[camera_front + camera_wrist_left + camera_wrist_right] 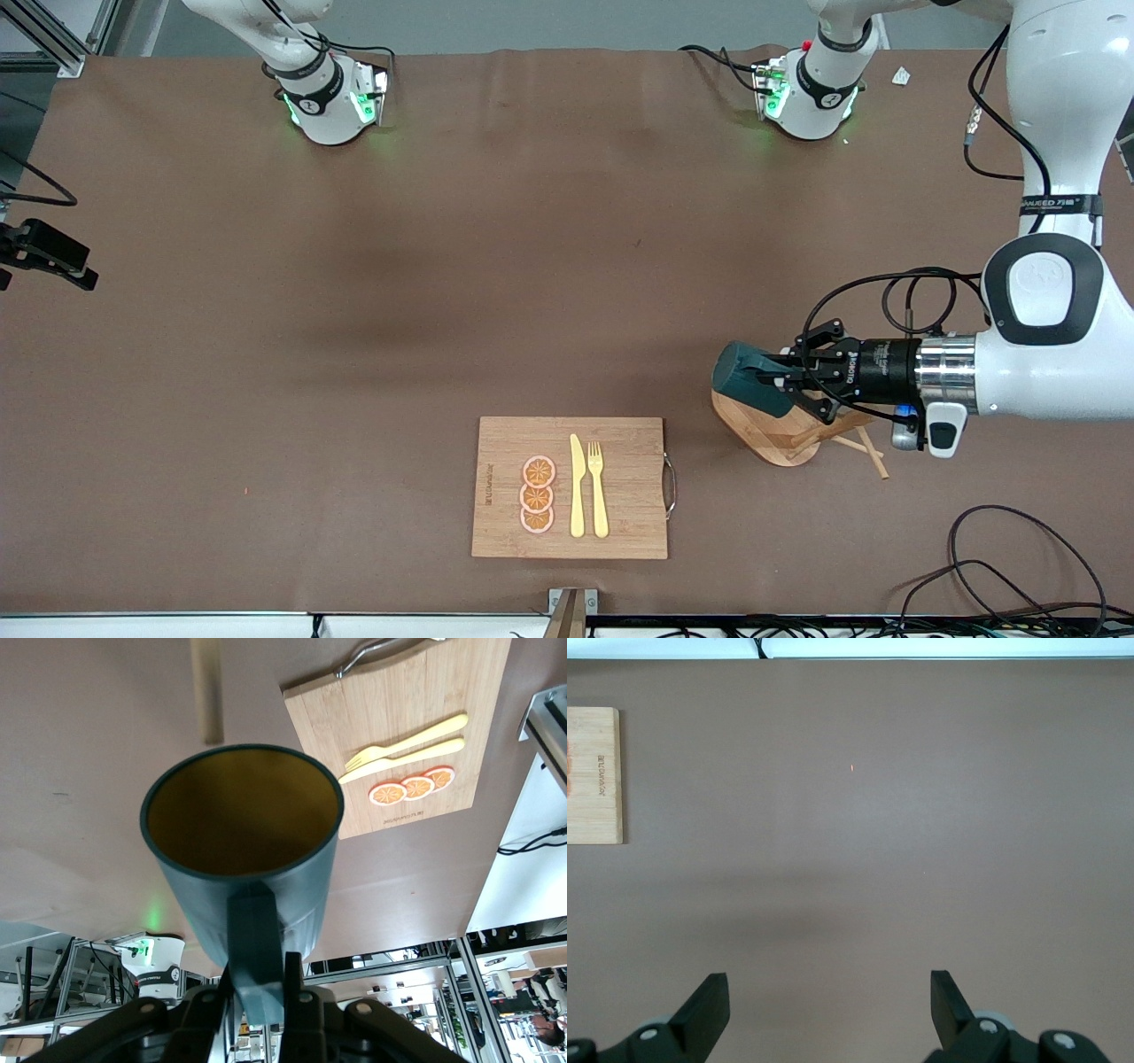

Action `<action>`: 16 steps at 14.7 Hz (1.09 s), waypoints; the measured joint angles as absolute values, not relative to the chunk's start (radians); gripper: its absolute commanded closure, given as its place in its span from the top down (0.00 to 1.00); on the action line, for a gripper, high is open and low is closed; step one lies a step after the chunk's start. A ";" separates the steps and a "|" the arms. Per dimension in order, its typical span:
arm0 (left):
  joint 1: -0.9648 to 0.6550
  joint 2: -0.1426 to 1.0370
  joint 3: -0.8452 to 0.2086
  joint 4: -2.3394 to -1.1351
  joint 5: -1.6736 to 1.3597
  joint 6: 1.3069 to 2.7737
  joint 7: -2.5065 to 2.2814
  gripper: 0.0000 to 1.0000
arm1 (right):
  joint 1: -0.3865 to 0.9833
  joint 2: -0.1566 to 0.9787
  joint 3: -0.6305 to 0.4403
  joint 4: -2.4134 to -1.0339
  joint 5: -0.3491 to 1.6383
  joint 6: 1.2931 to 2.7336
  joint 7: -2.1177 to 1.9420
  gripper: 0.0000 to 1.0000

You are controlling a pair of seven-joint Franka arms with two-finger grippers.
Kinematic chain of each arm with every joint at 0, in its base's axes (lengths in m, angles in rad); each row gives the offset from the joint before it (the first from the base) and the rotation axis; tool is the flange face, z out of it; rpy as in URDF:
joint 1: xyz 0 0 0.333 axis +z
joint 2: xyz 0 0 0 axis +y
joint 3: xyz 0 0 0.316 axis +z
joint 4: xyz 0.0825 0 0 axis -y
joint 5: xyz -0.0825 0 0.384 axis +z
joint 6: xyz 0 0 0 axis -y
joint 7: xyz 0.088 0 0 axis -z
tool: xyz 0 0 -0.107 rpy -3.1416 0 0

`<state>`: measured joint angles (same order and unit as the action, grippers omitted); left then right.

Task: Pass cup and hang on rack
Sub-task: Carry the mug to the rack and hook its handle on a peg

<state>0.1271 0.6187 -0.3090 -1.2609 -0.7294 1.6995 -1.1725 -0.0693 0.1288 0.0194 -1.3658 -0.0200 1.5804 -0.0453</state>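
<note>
The front camera looks down on the whole table, both wrist cameras look closer, and all show the cutting board (570, 487) (399, 726) (594, 775).

Rack (772, 434) post hidden under left gripper (791, 377) and cup (751, 379), right gripper (55, 254) partly cut off at table edge.

Brown table (354, 354): rack (771, 434), cutting board (620, 532)
</note>
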 measured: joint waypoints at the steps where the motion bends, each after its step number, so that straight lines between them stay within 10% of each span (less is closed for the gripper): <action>1: 0.134 0.622 -0.309 -1.261 -0.729 1.699 -1.173 0.02 | -0.069 0.129 0.019 -1.366 -0.020 1.580 -0.045 1.00; 16: 0.218 0.683 -0.308 -1.262 -0.732 1.699 -1.171 0.02 | -0.069 0.129 0.020 -1.365 -0.020 1.580 -0.045 1.00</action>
<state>0.2177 0.6826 -0.3079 -1.2623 -0.7320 1.6988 -1.1714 -0.0692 0.1288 0.0197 -1.3655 -0.0200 1.5804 -0.0453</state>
